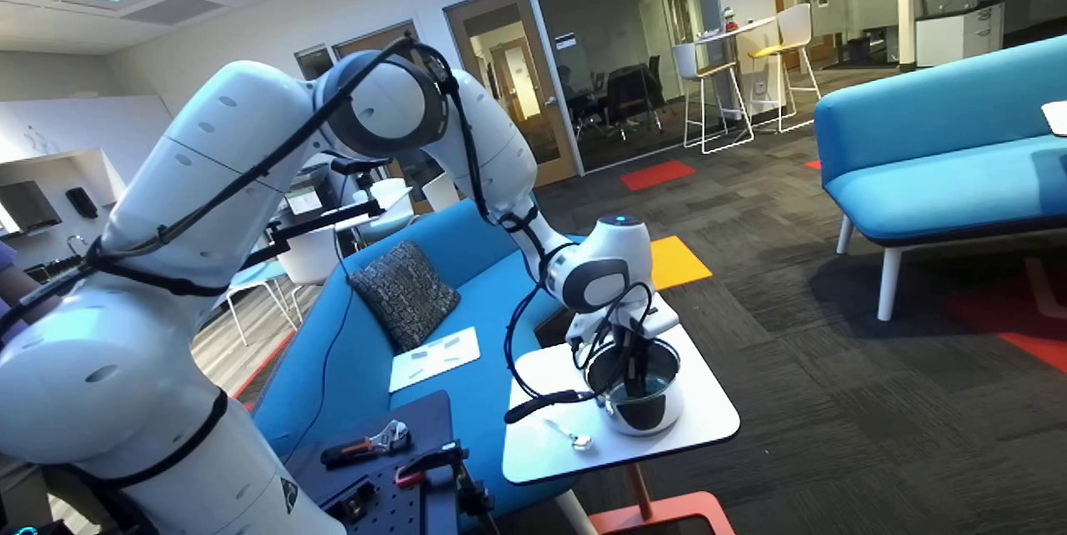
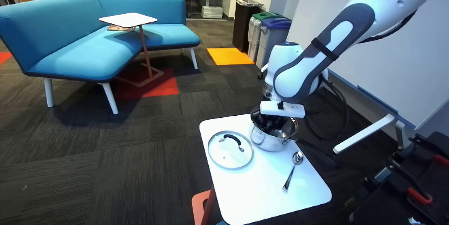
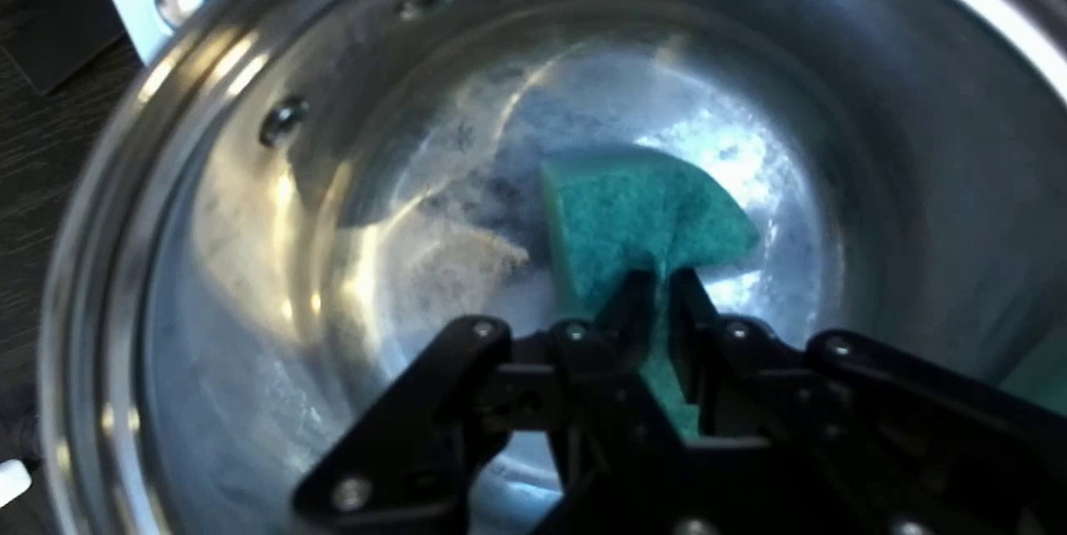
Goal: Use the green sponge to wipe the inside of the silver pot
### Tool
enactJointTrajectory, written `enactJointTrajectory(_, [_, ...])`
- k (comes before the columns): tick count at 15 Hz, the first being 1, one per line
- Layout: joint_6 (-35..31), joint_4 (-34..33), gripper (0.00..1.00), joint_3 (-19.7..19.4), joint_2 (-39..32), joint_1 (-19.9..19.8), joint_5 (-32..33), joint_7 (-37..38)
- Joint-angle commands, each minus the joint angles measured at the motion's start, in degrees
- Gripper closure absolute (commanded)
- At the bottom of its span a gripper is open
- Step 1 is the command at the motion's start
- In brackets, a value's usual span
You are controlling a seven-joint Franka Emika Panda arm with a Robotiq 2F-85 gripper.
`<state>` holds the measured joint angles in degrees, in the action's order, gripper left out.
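The silver pot stands on the white tabletop in both exterior views [image 1: 660, 412] [image 2: 263, 140], and its shiny inside fills most of the wrist view [image 3: 225, 335]. My gripper points down into the pot in both exterior views [image 1: 636, 381] [image 2: 273, 124]. In the wrist view my gripper [image 3: 658, 281] is shut on the green sponge [image 3: 613, 210], which is pinched and folded between the fingertips. The sponge is low inside the pot, over its floor. I cannot tell whether it touches the floor. In both exterior views the sponge is hidden by the pot and gripper.
The white tabletop [image 2: 252, 190] also bears a glass lid [image 2: 224, 160] beside the pot and a spoon [image 2: 297, 157] in front of it. The pot's black handle [image 2: 317, 153] sticks out past the table edge. A blue sofa [image 1: 475, 410] stands against the table.
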<state>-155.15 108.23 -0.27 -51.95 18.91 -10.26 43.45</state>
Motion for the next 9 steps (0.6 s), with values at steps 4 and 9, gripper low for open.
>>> enactJointTrajectory(4, [1.6,-1.9,0.98,-2.0,-2.1,0.6,-0.5,2.0])
enactJointTrajectory(9, [0.1,-1.1,0.98,-3.3,-1.6,0.7,-0.5,5.6])
